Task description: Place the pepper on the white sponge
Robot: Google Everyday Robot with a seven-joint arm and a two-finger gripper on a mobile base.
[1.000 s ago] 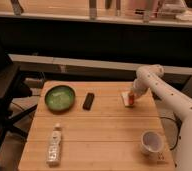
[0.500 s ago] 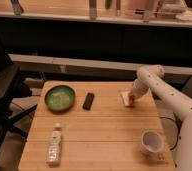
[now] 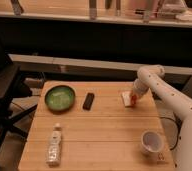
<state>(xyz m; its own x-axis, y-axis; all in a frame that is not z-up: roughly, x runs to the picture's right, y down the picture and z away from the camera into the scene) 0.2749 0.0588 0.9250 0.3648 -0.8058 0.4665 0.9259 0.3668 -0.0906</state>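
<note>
The white sponge [image 3: 125,97] lies flat near the table's far right edge. The orange-red pepper [image 3: 132,102] shows at the sponge's right side, touching it, directly under my gripper [image 3: 133,98]. My white arm reaches in from the right and bends down over that spot. The gripper's end covers part of the pepper and the sponge's right edge. Whether the pepper is held or lying free does not show.
A green bowl [image 3: 59,97] sits at the far left of the wooden table [image 3: 99,132]. A black remote-like bar [image 3: 89,100] lies between bowl and sponge. A long white bottle [image 3: 54,145] lies front left, a white cup [image 3: 151,141] front right. A black chair [image 3: 1,100] stands left.
Arm, pepper and sponge stay in the same place across the frames. No movement of other objects shows.
</note>
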